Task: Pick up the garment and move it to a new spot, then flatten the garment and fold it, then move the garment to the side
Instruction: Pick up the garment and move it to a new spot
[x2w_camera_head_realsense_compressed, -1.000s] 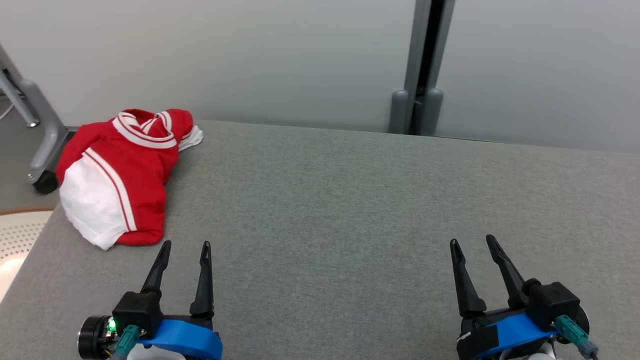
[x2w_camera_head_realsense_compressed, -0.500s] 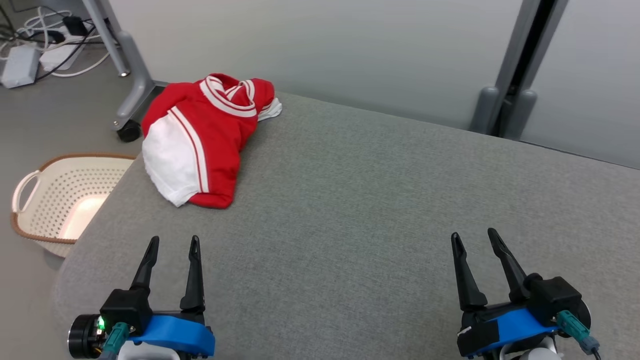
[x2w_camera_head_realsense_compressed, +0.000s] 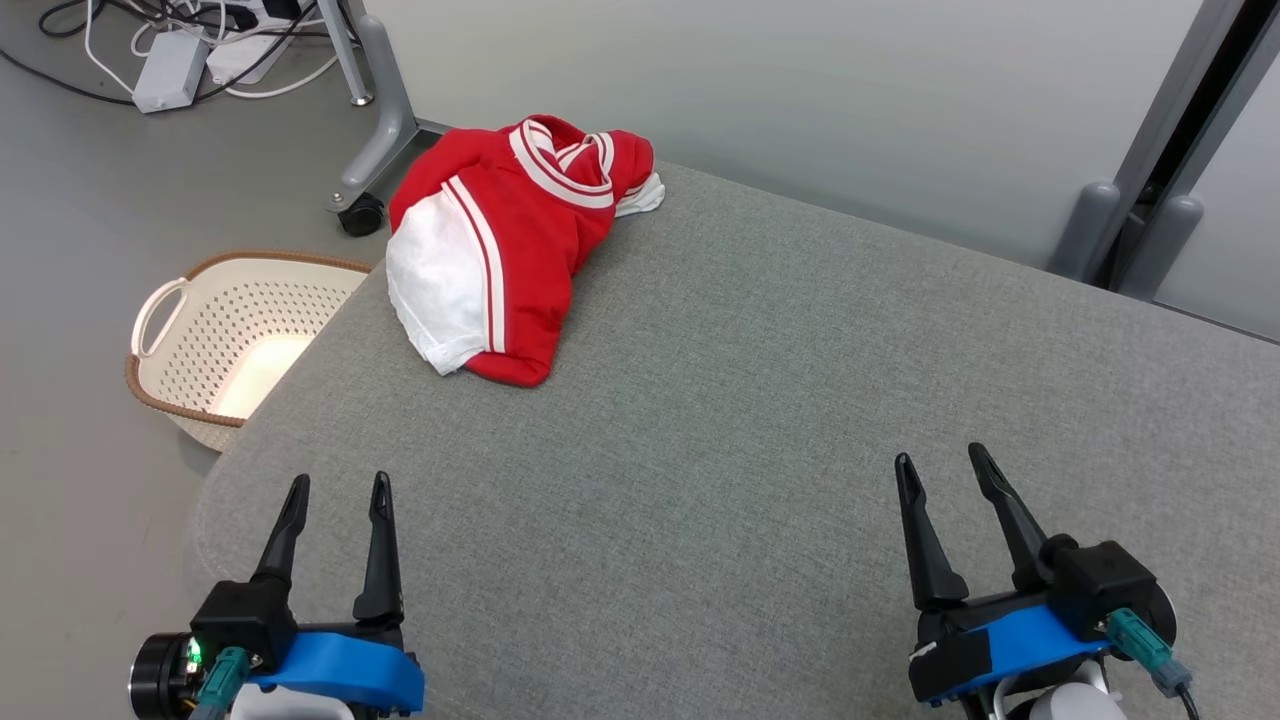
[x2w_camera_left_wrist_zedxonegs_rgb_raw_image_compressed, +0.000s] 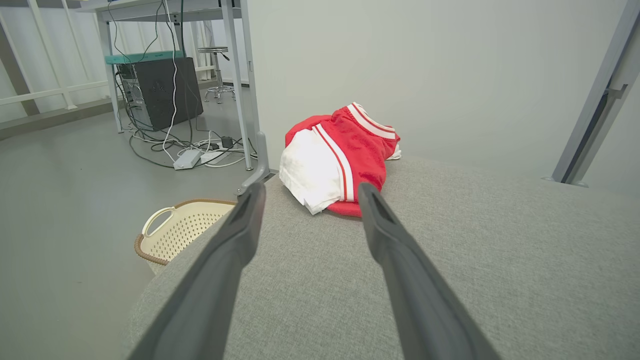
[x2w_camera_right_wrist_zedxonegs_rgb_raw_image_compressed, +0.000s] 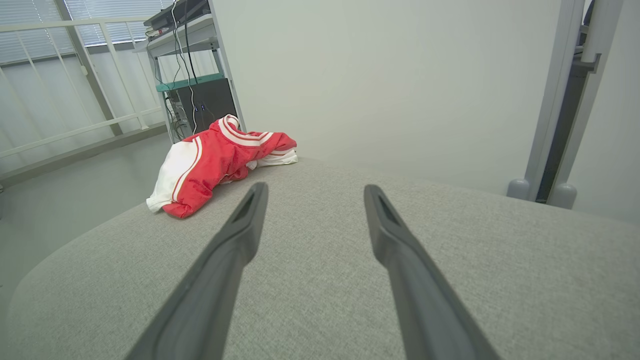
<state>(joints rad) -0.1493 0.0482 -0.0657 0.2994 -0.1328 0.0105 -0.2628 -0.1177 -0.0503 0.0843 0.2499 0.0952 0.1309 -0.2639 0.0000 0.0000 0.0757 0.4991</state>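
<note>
Nearest us, above the table's (x2w_camera_head_realsense_compressed: 760, 420) front edge, we hold both grippers low, fingers pointing toward its far side. Our left gripper (x2w_camera_head_realsense_compressed: 339, 482) hangs over the table's front left corner, its two fingers spread apart with nothing between them. Our right gripper (x2w_camera_head_realsense_compressed: 941, 457) hangs over the table's front right part, spread just as wide and also empty.

The garment (x2w_camera_head_realsense_compressed: 520, 240) lies bunched in a heap on the table's far left corner. It is red with white panels and white-striped trim, and its white part faces the table's left edge. It is well apart from both grippers, and nearer the left one.

On the floor just beside the table's left edge stands a cream basket (x2w_camera_head_realsense_compressed: 262, 257) with a perforated wall and a brown rim. Past the table's far left corner we see a grey leg (x2w_camera_head_realsense_compressed: 385, 130) ending in a dark caster (x2w_camera_head_realsense_compressed: 360, 214). Farther off on the floor lies a pale wired box (x2w_camera_head_realsense_compressed: 165, 72). A plain wall (x2w_camera_head_realsense_compressed: 850, 100) runs behind the table's far edge, and a grey post (x2w_camera_head_realsense_compressed: 1180, 130) rises behind its far right side.
</note>
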